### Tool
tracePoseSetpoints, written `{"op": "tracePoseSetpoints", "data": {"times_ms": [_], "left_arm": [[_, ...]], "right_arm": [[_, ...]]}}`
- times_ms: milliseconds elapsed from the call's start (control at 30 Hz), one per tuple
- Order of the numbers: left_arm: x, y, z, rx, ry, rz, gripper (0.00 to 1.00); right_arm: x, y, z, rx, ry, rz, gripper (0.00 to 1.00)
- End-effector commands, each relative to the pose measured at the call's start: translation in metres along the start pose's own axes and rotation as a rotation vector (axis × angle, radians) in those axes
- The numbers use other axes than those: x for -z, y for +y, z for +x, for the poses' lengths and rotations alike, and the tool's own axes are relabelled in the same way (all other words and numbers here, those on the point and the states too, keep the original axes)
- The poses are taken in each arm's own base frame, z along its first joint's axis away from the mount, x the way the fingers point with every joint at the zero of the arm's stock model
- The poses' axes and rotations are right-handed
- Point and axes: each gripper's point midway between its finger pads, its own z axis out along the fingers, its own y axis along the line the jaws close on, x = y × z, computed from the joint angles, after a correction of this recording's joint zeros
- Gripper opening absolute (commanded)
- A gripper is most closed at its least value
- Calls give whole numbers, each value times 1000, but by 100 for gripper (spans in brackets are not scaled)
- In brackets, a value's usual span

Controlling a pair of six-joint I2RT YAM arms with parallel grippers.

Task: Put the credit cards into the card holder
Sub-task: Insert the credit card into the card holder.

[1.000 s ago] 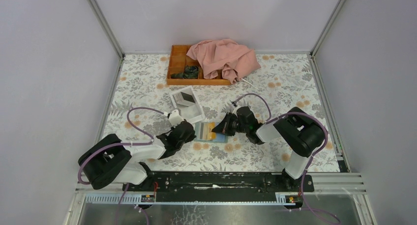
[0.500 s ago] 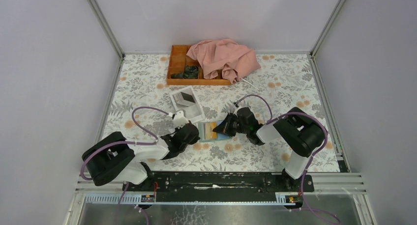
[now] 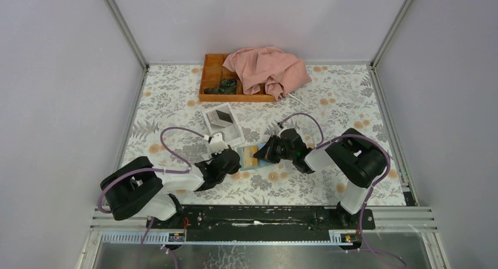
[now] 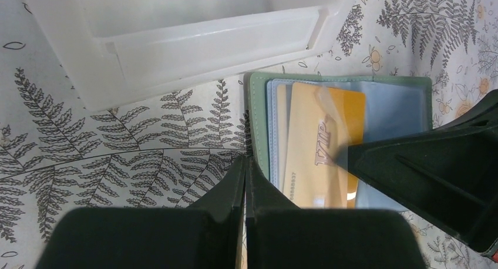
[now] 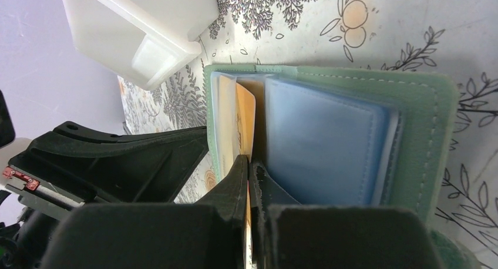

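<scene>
From above, we see both arms meeting over the card holder. It lies open on the floral table, just in front of the white box. The left gripper is at its left side and the right gripper at its right. Only this view shows a dark grey card lying in the white box. It also shows the orange tray at the back, with a pink cloth draped over its right part. The jaws are too small to judge here.

At the left wrist, we see that gripper's fingers pressed together with nothing between them. Their tips are down at the holder's left rim. The holder is dull grey-green outside with pale blue sleeves inside. An orange card marked VIP lies in it under a clear leaf. The right gripper's dark finger lies over the holder's right part.

At the right wrist, the fingers are likewise clenched, with their tips where the orange card meets a pale blue sleeve. We cannot tell whether they nip the card's edge. This view shows most clearly the stitched green border.

We count one holder, one orange card, one dark grey card, one white box, one tray, one cloth and two grippers.
</scene>
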Motion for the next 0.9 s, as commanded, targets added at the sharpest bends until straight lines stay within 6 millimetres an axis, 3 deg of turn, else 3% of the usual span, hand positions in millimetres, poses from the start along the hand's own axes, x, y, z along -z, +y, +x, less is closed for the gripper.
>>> {"op": "tracePoseSetpoints", "data": {"times_ms": [0,33,67,233,467,867], "left_arm": [[7,34,44,-104,172,-101,0],[6,34,44,-107,169,-103,0],[5,33,43,-110,166,-105,0],[2,29,40,-126,162,-113,0],[-1,28,38,-140,152,-125,0],[-2,30,38,-145,148,-133,0]], "right_arm": [[0,-27,19,59,63,136,0],[1,-26,19,68,64,141,15],[1,-25,18,76,69,142,18],[0,-21,16,100,86,147,21],[0,-18,15,130,97,154,32],[14,-20,-6,214,40,268,51]]}}
